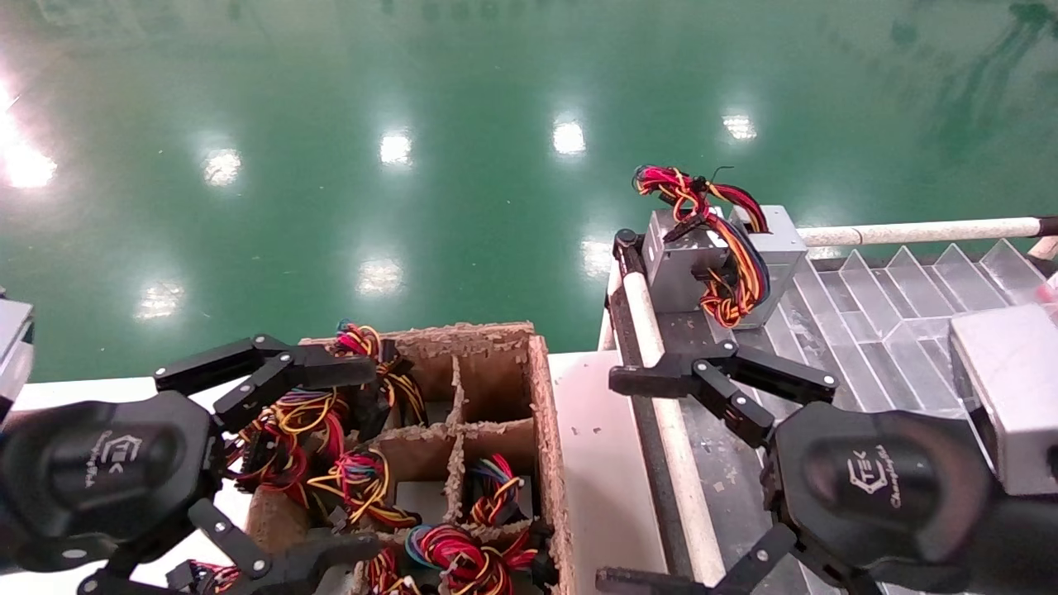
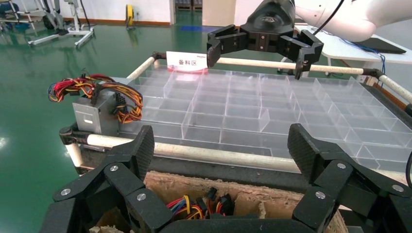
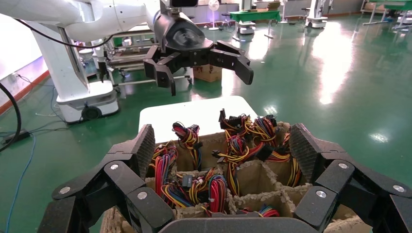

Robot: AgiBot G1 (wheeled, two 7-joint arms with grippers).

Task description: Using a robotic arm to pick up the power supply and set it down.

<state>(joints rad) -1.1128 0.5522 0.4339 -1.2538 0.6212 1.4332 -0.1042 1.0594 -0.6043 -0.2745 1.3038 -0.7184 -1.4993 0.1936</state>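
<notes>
my left gripper spread wide over the cardboard divider box of wire bundles, my right gripper released, empty above the clear tray, power supply at its far-left corner

Both grippers, left gripper and right gripper, are black with linkage jaws and silver screws. White logos mark their rounded housings. The arms are white, tubular, with black cables.

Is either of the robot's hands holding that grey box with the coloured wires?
No. The power supply sits beside another on the tray's corner, both grippers open and empty.
</notes>
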